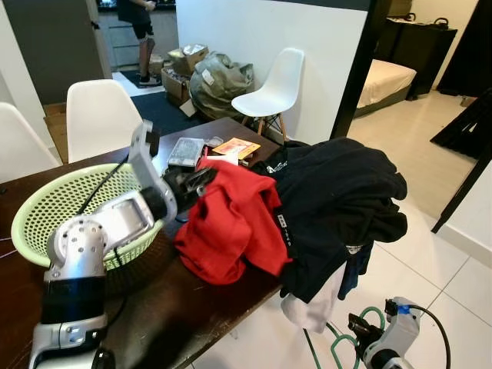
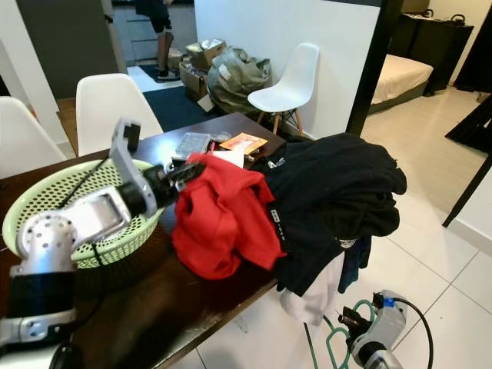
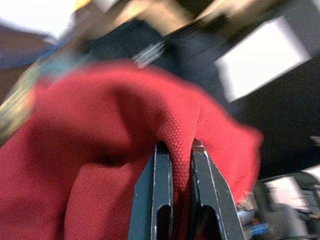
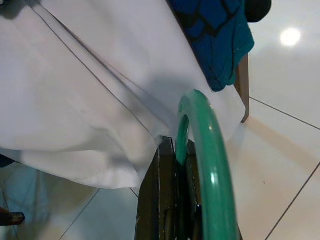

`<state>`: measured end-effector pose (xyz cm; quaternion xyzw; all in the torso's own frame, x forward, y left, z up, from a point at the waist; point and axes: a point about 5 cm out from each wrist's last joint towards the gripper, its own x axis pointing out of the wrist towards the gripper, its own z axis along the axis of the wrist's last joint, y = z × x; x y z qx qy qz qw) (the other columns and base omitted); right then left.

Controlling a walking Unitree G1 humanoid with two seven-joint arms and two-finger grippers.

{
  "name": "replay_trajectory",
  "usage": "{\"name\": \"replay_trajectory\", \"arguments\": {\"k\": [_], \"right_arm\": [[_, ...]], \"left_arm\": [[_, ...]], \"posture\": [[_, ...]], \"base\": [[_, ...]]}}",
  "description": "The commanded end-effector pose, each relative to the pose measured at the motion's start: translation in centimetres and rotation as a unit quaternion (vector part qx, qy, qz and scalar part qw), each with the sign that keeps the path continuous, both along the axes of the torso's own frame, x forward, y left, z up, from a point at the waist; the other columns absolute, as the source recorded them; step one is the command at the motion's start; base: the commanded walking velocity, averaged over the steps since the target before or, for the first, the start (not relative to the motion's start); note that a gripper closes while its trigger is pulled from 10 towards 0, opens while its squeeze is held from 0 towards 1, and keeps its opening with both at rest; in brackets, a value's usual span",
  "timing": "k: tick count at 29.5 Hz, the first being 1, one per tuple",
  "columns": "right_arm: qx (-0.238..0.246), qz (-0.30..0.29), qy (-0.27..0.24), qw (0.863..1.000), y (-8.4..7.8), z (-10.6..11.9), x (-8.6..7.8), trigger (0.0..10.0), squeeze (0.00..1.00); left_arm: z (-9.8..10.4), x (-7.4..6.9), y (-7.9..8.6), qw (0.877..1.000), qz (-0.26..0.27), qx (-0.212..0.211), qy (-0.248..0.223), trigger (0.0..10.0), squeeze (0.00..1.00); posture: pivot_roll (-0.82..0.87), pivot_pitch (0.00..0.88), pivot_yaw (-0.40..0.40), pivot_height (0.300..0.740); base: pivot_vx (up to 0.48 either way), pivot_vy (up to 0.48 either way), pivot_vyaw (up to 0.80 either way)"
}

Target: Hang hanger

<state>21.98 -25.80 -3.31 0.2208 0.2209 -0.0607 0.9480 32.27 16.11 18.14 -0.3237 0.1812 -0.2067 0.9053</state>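
So right now I'm holding the green hanger point(image 4: 207, 165) low down by the floor in the right gripper point(image 4: 175, 150), fingers pinching its bar tight. In the head views it's sitting just under the table edge, below the white cloth point(image 1: 311, 307) drooping off the pile. The right wrist cam is giving me what the head cams aren't: the hanger's curve running right up close to that white cloth, with a blue patterned bit point(image 4: 215, 35) hanging beside it.

Up on the dark table point(image 1: 177, 307), the left gripper point(image 3: 175, 150) is pinching a fold of the red garment point(image 1: 231, 223), fingers nearly pressed together on the fabric. The wrist cam is showing the pinch clearly; from the head it's in plain view at the end of the arm. The green basket point(image 1: 46, 207) is sitting just beside it, and the black clothes heap point(image 1: 338, 200) is spilling over the right-hand edge.

My guess: I'm at the pick-a-garment stage, nothing on the hanger yet. Next I'm needing to lift the red one clear and bring the hanger up to meet it. Further back, white chairs point(image 1: 273, 84) and a person point(image 1: 142, 31) standing.
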Motion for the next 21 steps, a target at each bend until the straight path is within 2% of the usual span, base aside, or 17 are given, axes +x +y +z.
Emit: {"name": "replay_trajectory", "arguments": {"k": [1,2,5,6,7,8,11,14,17,18,19,20,21], "right_arm": [[0.005,-0.006,-0.004,1.0,0.1,0.1,0.2,10.0,0.0],[0.006,-0.006,-0.004,1.0,0.1,0.1,0.2,10.0,0.0],[0.006,-0.007,-0.005,1.0,0.2,0.1,0.2,10.0,0.0],[0.007,-0.007,-0.005,1.0,0.2,0.0,0.2,10.0,0.0],[0.007,-0.007,-0.005,1.0,0.2,0.0,0.1,10.0,0.0],[0.007,-0.007,-0.005,1.0,0.2,0.0,0.1,10.0,0.0],[0.008,-0.007,-0.004,1.0,0.2,0.0,0.1,10.0,0.0],[0.007,-0.009,-0.005,1.0,0.1,0.0,0.0,10.0,0.0],[0.007,-0.01,-0.005,1.0,0.1,0.0,-0.1,10.0,0.0],[0.007,-0.01,-0.005,1.0,0.1,-0.1,-0.1,10.0,0.0],[0.007,-0.01,-0.005,1.0,0.1,-0.1,-0.1,10.0,0.0],[0.006,-0.011,-0.005,1.0,0.0,-0.1,-0.1,10.0,0.0],[0.006,-0.011,-0.004,1.0,0.0,-0.1,-0.2,10.0,0.0]], "left_arm": [[-0.9,0.1,0.8,0.999,0.022,0.029,0.019,0.0,0.0],[-0.8,0.5,1.4,0.998,0.049,0.037,0.011,0.0,0.0],[-0.6,0.8,1.8,0.997,0.068,0.038,0.007,0.0,0.0],[-0.2,0.9,1.8,0.996,0.071,0.046,0.004,2.6,0.0],[-0.1,1.0,1.4,0.996,0.064,0.062,0.003,4.8,0.0],[0.0,1.1,0.9,0.996,0.056,0.074,0.0,10.0,0.0],[0.0,1.2,0.6,0.995,0.051,0.081,-0.003,10.0,0.0],[0.5,1.7,-0.4,0.994,0.052,0.091,-0.029,10.0,0.0],[0.6,1.9,-0.8,0.993,0.054,0.094,-0.041,10.0,0.0],[0.9,1.9,-1.3,0.989,0.041,0.122,-0.07,10.0,0.96],[0.9,1.9,-1.3,0.989,0.041,0.122,-0.07,10.0,0.96],[1.0,1.8,-1.7,0.985,0.03,0.142,-0.09,10.0,0.96],[1.0,1.8,-1.8,0.982,0.024,0.156,-0.102,10.0,1.0]], "posture": [[0.03,0.0,-0.03,0.74],[0.03,0.0,-0.026,0.74],[0.03,0.0,-0.026,0.74],[0.03,0.0,-0.025,0.74],[0.03,0.0,-0.021,0.74],[0.02,0.0,-0.021,0.74],[0.02,0.0,-0.021,0.74],[0.02,0.0,-0.016,0.74],[0.02,0.0,-0.016,0.74],[0.02,0.0,-0.018,0.74],[0.02,0.0,-0.018,0.74],[0.02,0.0,-0.018,0.74],[0.02,0.0,-0.02,0.74]], "base": [[0.0,0.0,0.0],[0.0,0.0,0.0],[0.0,0.0,0.0],[0.0,0.0,0.0],[0.0,0.0,0.0],[0.0,0.0,0.0],[0.0,0.0,0.0],[0.0,0.0,0.0],[0.0,0.0,0.0],[0.0,0.0,0.0],[0.0,0.0,0.0],[0.0,0.0,0.0],[0.0,0.0,0.0]]}}
